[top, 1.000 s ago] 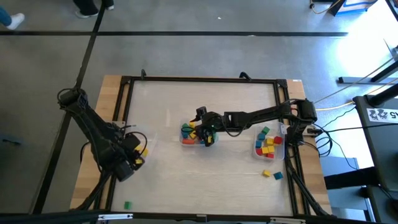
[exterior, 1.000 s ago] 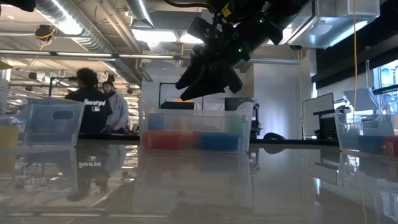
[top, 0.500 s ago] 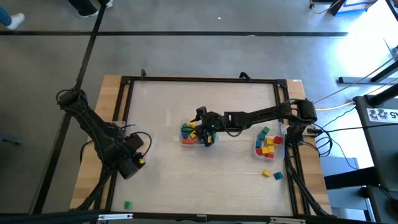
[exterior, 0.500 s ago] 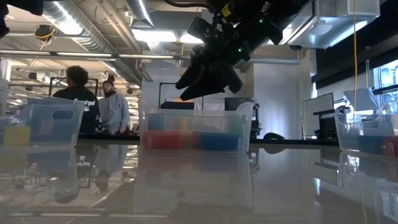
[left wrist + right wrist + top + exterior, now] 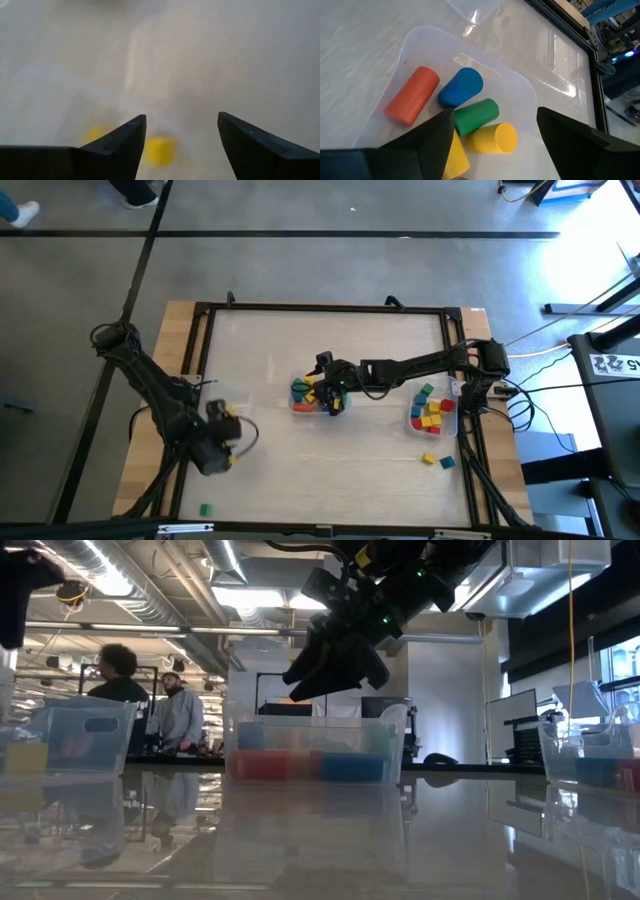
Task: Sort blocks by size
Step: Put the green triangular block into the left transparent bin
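**Blocks in three bins, both tools open**

The blocks sit in three groups. In the middle bin [image 5: 300, 406] at the centre of the surface [image 5: 270, 340] lie short cylinders: an orange cylinder [image 5: 412, 95], a blue cylinder [image 5: 461, 88], a green cylinder [image 5: 476, 116] and a yellow cylinder [image 5: 492, 138], all on their sides, the orange one a little apart from the others. A second clear bin [image 5: 448, 428] near the surface's right edge holds yellow, red and green cubes [image 5: 431, 410], packed together. Two loose pieces, a yellow block [image 5: 428, 458] and a blue block [image 5: 446, 464], lie just outside that bin toward the near edge. A lone green block [image 5: 205, 509] rests at the near left corner, well apart from the rest. A third bin [image 5: 85, 735] at the left side holds a yellow cube [image 5: 159, 150], with a second yellow piece [image 5: 94, 133] blurred beside it.

The right tool [image 5: 495, 132] hangs over the middle bin, fingers spread apart with nothing between them. The left tool [image 5: 181, 135] hovers above the left bin's yellow cube, its fingers likewise parted and empty.

Beyond the surface, in the low view, two people [image 5: 175, 710] stand in the room behind the left bin.
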`<state>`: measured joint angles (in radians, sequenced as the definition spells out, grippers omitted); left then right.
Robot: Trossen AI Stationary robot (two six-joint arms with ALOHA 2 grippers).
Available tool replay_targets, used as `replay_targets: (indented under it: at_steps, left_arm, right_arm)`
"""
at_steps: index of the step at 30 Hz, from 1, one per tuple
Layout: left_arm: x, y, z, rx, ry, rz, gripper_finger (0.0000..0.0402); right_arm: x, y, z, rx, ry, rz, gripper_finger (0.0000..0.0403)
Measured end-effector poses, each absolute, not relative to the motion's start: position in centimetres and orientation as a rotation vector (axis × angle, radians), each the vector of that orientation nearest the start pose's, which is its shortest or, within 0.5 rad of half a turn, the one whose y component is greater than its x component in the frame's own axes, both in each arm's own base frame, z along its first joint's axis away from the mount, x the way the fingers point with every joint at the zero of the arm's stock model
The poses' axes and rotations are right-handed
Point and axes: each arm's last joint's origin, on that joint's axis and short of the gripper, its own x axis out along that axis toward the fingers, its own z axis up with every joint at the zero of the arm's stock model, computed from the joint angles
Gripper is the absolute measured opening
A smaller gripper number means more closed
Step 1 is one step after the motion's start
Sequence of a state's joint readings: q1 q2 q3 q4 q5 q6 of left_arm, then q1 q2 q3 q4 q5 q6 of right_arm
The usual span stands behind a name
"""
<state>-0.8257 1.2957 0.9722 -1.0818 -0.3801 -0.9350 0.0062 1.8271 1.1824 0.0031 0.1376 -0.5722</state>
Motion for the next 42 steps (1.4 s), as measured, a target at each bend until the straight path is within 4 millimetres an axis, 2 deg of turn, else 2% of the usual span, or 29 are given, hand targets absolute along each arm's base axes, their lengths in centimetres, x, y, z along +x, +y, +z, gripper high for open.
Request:
replay_targets:
  at_steps: [4,10,16,24,33,42]
  left_arm:
    - [15.7,-16.9,24.5,0.008,1.109,-0.005,0.0237]
    - [15.1,-19.1,23.5,-0.059,1.201,-0.115,0.0233]
    - [15.7,-21.6,22.7,-0.087,1.295,-0.206,0.0233]
    - [16.6,-24.3,21.4,-0.178,1.450,-0.212,0.0233]
    - [15.6,-27.2,19.3,-0.274,1.585,-0.166,0.0233]
    - [15.6,-27.9,18.0,-0.293,1.606,-0.115,0.0233]
  right_arm:
    - [39.6,-0.1,20.2,-0.597,0.665,0.062,0.0287]
    - [39.6,-0.1,20.2,-0.598,0.665,0.062,0.0287]
    - [39.6,-0.2,20.2,-0.598,0.665,0.061,0.0287]
    - [39.6,-0.1,20.2,-0.598,0.665,0.061,0.0287]
    - [39.6,-0.1,20.2,-0.598,0.665,0.061,0.0287]
    - [39.6,-0.1,20.2,-0.599,0.665,0.062,0.0287]
